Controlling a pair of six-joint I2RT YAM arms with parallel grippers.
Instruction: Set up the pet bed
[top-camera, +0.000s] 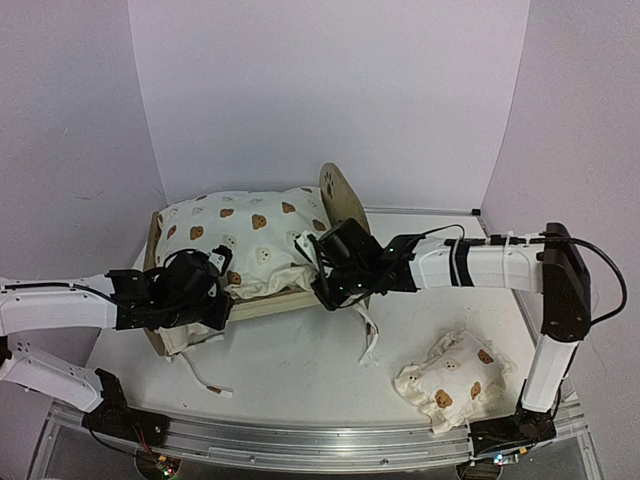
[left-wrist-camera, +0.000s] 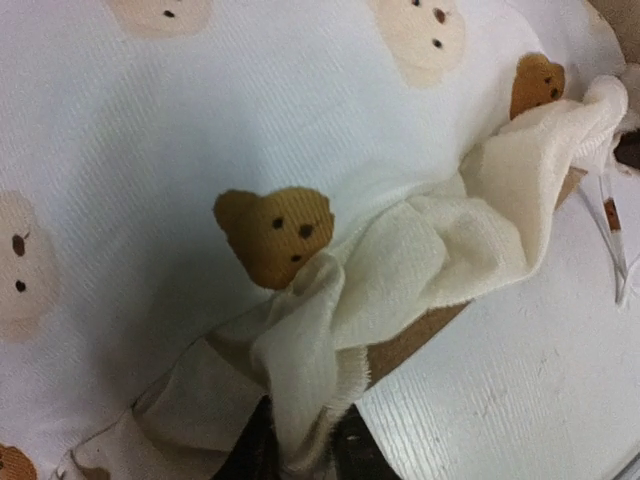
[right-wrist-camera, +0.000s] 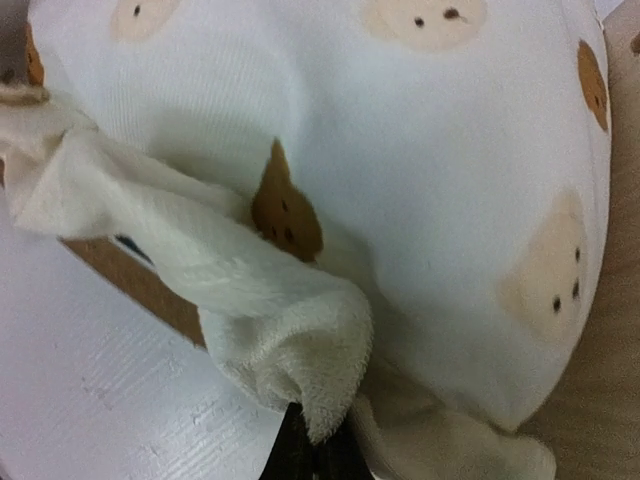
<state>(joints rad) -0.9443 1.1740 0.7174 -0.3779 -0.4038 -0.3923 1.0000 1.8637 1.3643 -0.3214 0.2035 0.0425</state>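
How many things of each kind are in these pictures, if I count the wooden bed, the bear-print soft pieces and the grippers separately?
Wooden pet bed: 1
Bear-print soft pieces: 2, the large cushion and the small pillow
Grippers: 2, the left gripper and the right gripper, each pinching the large cushion's edge
Total: 5

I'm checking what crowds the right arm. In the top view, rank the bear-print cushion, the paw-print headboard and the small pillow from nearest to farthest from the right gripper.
1. The cushion: its ruffled edge is pinched in the right gripper.
2. The headboard: upright, just beyond the gripper, slightly to its right.
3. The small pillow: apart on the table, front right.
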